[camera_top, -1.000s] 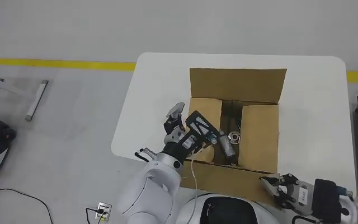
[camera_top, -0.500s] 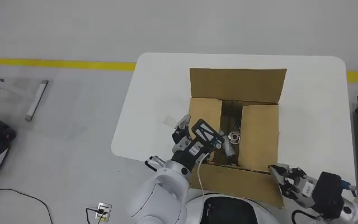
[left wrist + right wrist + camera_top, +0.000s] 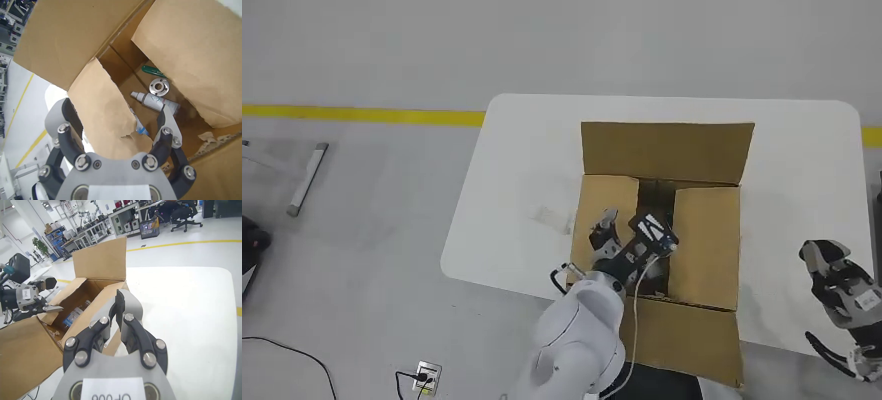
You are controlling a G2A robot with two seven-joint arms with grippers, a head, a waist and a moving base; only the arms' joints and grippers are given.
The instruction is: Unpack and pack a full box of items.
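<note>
Two grippers work about one open cardboard box [image 3: 667, 150], which stands on a white counter [image 3: 522, 160]. The left gripper [image 3: 630, 232] is spread wide and straddles the box's near-left inner flap [image 3: 105, 113]: one finger lies outside the flap, the other inside the box opening. In the left wrist view this inner finger [image 3: 166, 117] overlaps a white tube [image 3: 151, 99] lying on the box floor; whether it touches the tube cannot be told. Just beside the tube lies a metal ring [image 3: 158, 87], and beyond it a green handle [image 3: 154, 71], partly hidden beneath the opposite flap. A blue-and-white item [image 3: 140, 129] shows past the flap's torn edge and is too covered to name. The left arm angles up from the near counter edge towards the box. The right gripper [image 3: 820, 255] hangs over the bare counter, well apart from the box at its right side, with its fingers pressed together on nothing [image 3: 122, 302]; part of it is cut off at the edge of the top view.
</note>
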